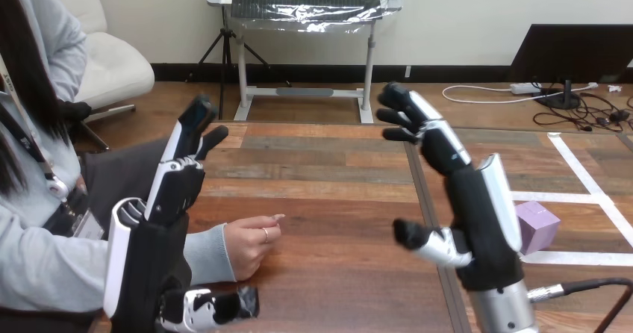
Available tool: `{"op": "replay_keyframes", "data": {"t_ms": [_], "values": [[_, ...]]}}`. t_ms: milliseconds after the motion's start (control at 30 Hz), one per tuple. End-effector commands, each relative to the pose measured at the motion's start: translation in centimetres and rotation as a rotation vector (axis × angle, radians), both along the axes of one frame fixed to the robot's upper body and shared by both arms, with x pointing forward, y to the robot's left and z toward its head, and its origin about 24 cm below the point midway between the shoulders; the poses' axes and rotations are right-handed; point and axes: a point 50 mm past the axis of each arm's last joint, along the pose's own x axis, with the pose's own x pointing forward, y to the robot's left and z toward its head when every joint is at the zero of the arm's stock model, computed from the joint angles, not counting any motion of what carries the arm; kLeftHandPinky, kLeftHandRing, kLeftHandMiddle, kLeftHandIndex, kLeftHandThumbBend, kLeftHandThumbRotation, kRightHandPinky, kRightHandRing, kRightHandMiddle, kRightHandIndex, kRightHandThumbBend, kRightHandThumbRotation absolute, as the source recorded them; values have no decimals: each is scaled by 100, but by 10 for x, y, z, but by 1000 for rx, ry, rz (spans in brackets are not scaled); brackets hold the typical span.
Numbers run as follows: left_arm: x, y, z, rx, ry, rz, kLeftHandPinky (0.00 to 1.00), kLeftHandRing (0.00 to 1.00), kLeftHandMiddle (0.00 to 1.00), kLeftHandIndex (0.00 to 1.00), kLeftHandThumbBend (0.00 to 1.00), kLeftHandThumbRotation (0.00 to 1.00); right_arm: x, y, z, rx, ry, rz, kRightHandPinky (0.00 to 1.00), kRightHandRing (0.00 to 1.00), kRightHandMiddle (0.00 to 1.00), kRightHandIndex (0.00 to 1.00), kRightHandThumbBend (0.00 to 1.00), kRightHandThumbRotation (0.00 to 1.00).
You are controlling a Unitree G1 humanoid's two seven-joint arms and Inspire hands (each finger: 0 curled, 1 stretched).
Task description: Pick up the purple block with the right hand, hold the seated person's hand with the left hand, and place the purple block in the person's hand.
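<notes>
Pickup seems not begun: right hand (481,221) and left hand (172,187) both hover open, empty; next, the right must reach down to the purple block (537,225)

The purple block (539,227), near the table's (336,191) right edge, has its left side hidden behind the right hand (485,213). The person's hand (250,245) hides its palm, and its sleeve passes behind the left hand (170,191). The picture's bottom cuts off the table's near edge.
</notes>
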Motion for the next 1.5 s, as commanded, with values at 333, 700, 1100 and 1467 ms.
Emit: {"op": "replay_keyframes", "data": {"t_ms": [333, 700, 1100, 1467], "values": [[12, 3, 11, 44, -5, 47, 84, 92, 95, 93, 100, 74, 29, -14, 17, 42, -42, -174, 68, 76, 81, 84, 100, 90], [15, 10, 10, 114, 66, 65, 86, 95, 96, 94, 100, 77, 43, -26, 28, 0, -27, -257, 70, 78, 82, 84, 100, 93], [18, 15, 11, 129, 89, 81, 87, 96, 96, 94, 100, 75, 55, -43, 38, -47, -18, -342, 71, 82, 84, 84, 100, 92], [19, 17, 10, 142, 93, 84, 88, 96, 97, 94, 100, 75, 68, -62, 40, -112, 24, -412, 73, 85, 85, 85, 100, 91]]}}
